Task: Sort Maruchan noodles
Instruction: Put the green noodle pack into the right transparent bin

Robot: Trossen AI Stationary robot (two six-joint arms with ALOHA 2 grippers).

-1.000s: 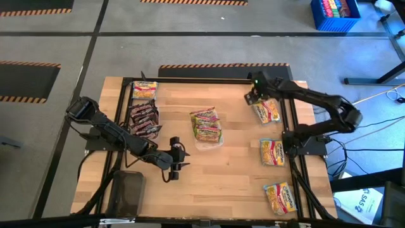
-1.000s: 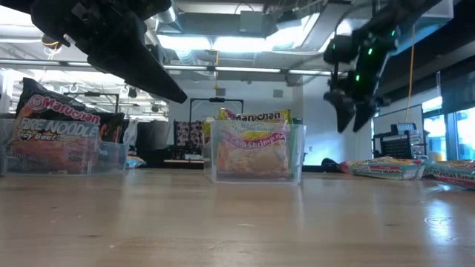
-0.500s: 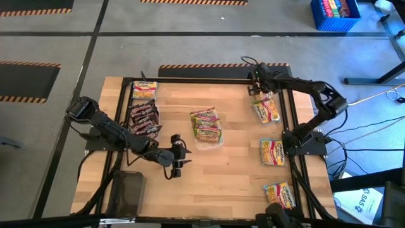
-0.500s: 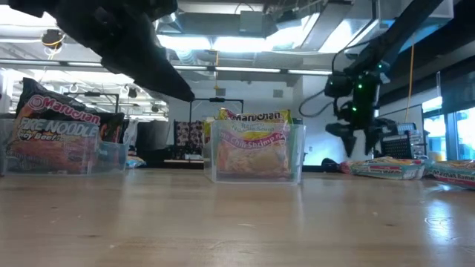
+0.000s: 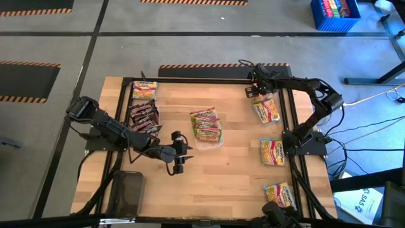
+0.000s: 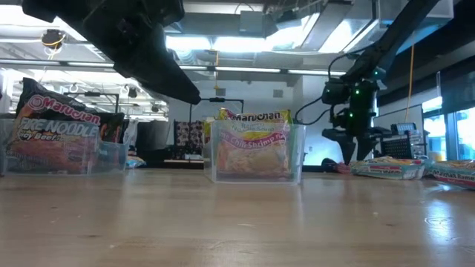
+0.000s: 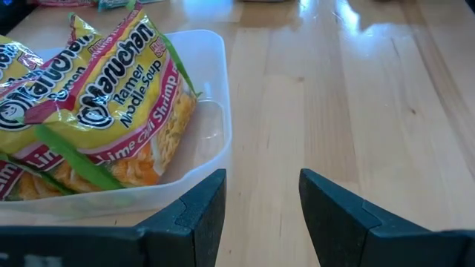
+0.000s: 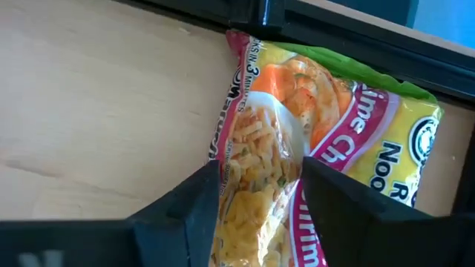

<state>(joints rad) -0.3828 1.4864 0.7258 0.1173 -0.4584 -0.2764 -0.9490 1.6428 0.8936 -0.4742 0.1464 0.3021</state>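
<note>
right hand [image 8: 256,204]: fingers pinching crinkly yellow noodle packet [image 8: 326,141] (glossy plastic) | left hand [image 7: 260,208]: part-open, holding nothing, beside clear tray [image 7: 211,141] | wooden worktop [image 5: 234,158]

A pale wooden surface [image 5: 234,164] with a black frame [image 5: 202,80] round it. Clear plastic trays [image 6: 297,152] stand on it. A blue crate [image 5: 334,14] sits on the grey floor [image 5: 190,31].

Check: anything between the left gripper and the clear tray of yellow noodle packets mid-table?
Nothing. In the left wrist view only bare wood separates the left gripper from the clear tray.
</note>
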